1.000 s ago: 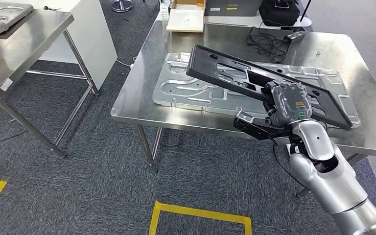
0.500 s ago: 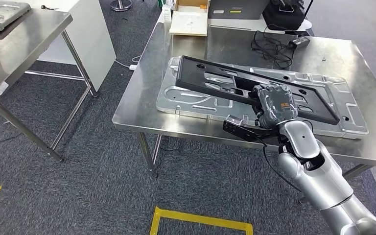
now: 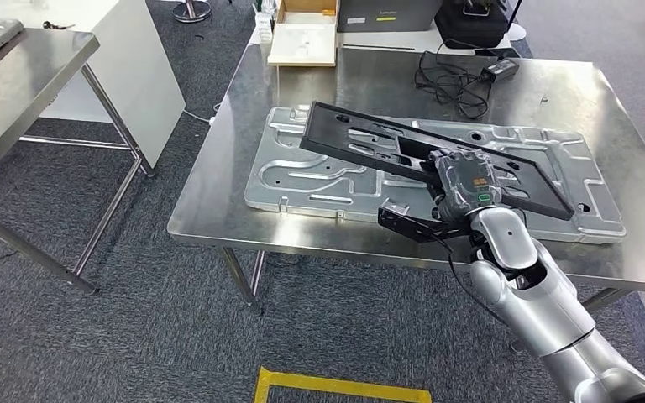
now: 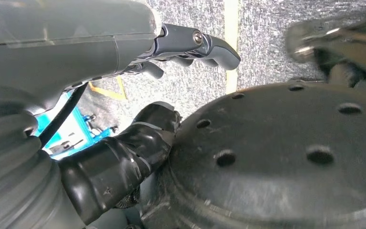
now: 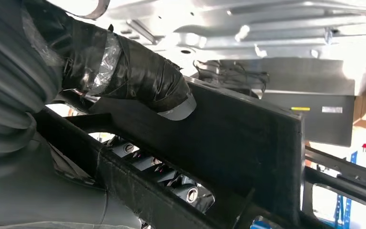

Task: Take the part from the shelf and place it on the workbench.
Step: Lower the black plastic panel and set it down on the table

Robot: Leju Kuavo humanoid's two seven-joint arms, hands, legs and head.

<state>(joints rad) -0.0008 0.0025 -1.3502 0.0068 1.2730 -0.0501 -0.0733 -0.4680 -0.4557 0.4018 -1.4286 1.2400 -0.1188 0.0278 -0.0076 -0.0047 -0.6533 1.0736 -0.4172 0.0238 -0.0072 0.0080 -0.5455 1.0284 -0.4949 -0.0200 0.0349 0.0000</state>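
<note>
One black part (image 3: pixel 424 155), gripped by the right hand (image 3: pixel 464 180), hangs tilted over the silver plate (image 3: pixel 302 172) on the bench (image 3: pixel 218 201). Right wrist view: fingers (image 5: pixel 138 78) wrap its bar. Left wrist view: left hand (image 4: pixel 186 45) holds nothing, fingers loosely apart above carpet.

Workshop: steel workbench (image 3: pixel 218 214), stamped panel (image 3: pixel 302 180) (floor tape (image 3: pixel 336 386)).

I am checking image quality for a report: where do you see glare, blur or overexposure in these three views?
Head view: sharp, with soft glare on the steel workbench around the silver panel. Right wrist view: the metal above the black part is blown out white, and the right hand looks soft. Left wrist view: the left hand is fairly sharp, with one edge of the picture motion-blurred.
</note>
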